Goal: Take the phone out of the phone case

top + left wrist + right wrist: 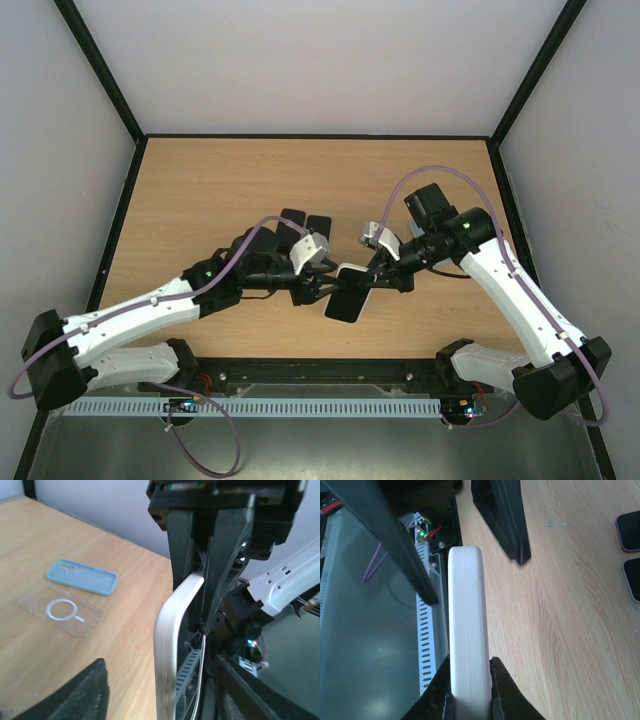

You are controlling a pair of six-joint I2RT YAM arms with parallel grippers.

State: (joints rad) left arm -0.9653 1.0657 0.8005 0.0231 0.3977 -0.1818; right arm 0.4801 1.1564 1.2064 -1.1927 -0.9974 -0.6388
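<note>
My right gripper [470, 692] is pinching the phone case [465, 620] at its right long side, phone [347, 303] seated inside, held off the table [200, 200]. My left gripper [472, 577] is spread either side of the left long side, no contact. Nothing separated yet; whole extraction left.

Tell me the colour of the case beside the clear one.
The case is light blue; left wrist view shows it best.

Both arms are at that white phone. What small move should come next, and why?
Probably the left fingers should close onto the cased phone: the right fingers clamp one long side, while the left ones straddle the other with gaps on both sides.
</note>
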